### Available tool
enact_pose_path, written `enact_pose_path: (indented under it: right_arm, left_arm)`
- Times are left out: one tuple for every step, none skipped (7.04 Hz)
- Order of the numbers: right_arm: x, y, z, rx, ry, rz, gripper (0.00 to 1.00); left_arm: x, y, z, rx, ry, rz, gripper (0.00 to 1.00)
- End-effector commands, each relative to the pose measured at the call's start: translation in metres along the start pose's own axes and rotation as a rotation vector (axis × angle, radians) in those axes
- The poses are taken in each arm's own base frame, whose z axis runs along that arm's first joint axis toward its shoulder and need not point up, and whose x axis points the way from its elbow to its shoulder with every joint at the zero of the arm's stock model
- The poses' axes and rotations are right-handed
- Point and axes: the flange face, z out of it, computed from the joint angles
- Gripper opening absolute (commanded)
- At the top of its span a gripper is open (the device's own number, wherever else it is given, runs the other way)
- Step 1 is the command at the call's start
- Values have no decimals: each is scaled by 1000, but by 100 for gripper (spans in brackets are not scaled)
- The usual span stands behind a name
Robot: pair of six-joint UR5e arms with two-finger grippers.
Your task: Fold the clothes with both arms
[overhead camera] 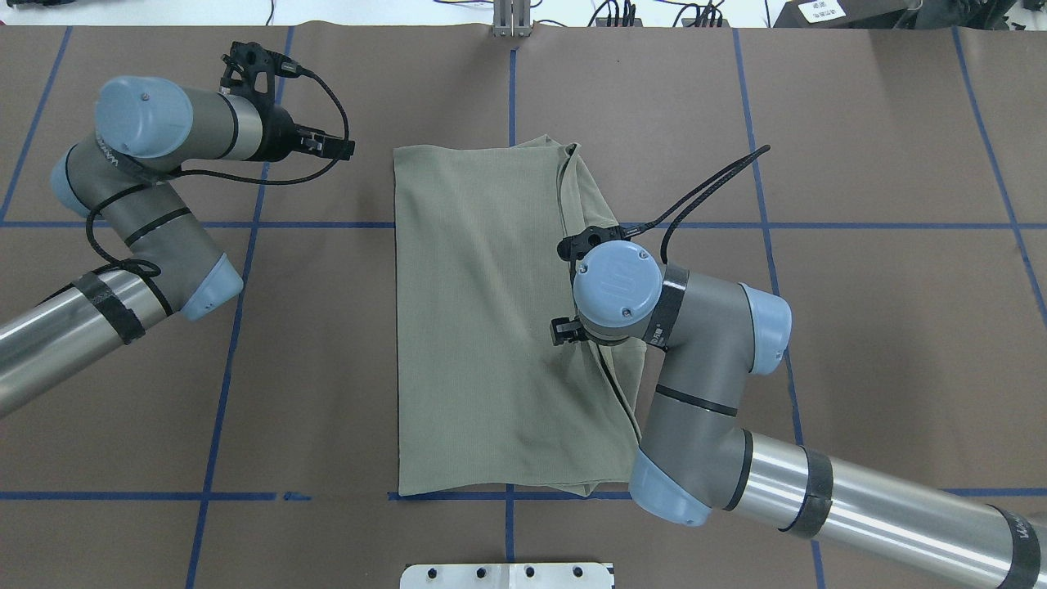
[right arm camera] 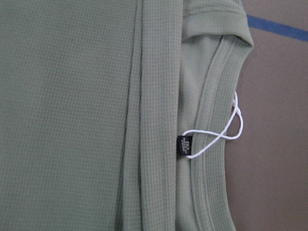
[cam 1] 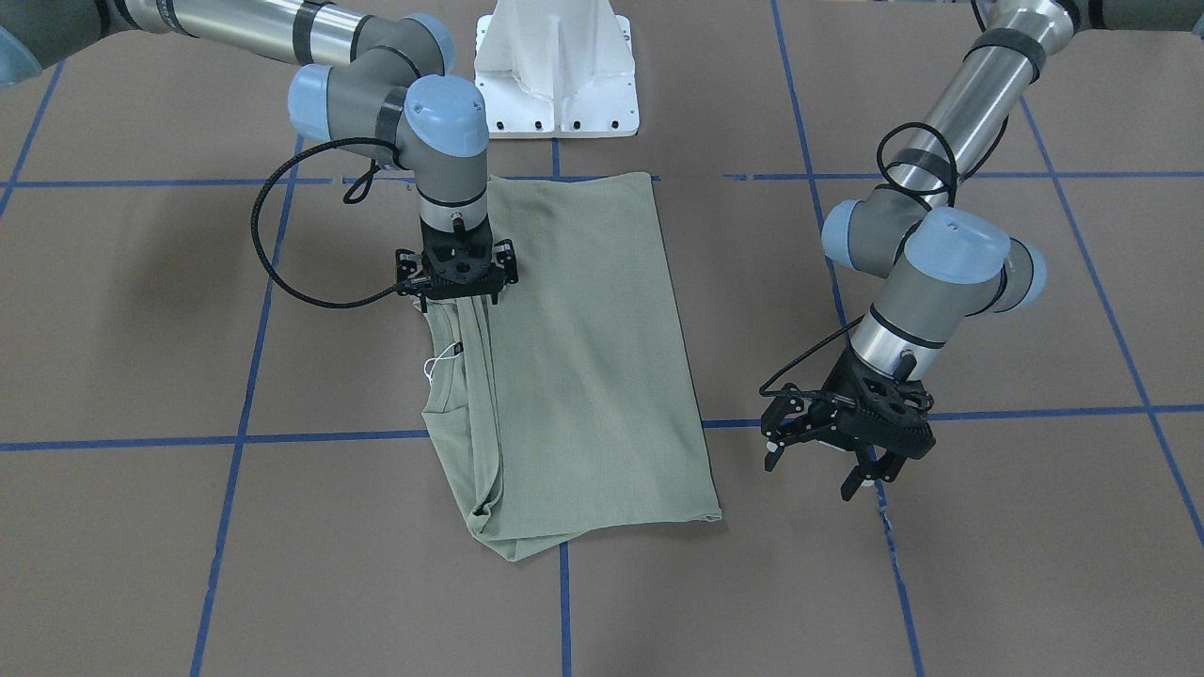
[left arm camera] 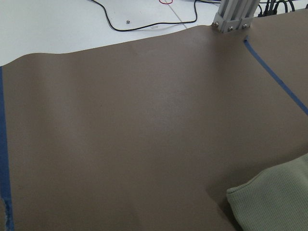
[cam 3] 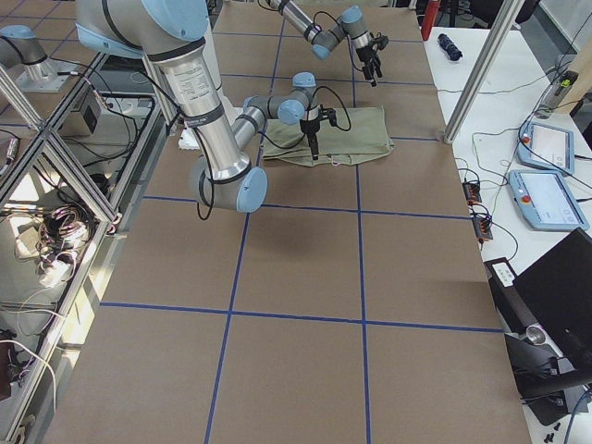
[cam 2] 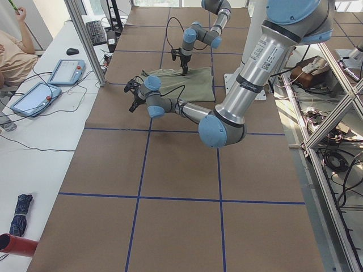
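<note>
At shirt edge: right gripper open | left gripper spread, aside | label clear only in wrist view

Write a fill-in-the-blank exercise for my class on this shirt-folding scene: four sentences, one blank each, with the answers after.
1. The shirt is ___ in colour.
2. The left gripper, off the shirt, has its jaws ___.
3. The string on the neck label is ___.
4. The tape lines on the table are ___.

Answers: green; open; white; blue.
</note>
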Motion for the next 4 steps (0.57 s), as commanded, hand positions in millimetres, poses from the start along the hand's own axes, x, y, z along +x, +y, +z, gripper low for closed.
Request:
enact_pose_path:
  right_arm:
    - [10,6,14,-23,33,-3,100]
    - [16,1,10,-36,65,-10,100]
    - [27,-6,10,-35,77,-21,100]
    - [39,-18,9,-29,86,-22,100]
  left_arm:
    - [0,2,1,-3,0,0,100]
    - [1,3,1,-3,2,-1,100]
    - [1,3,1,-3,2,-1,100]
    - [1,3,1,-3,2,-1,100]
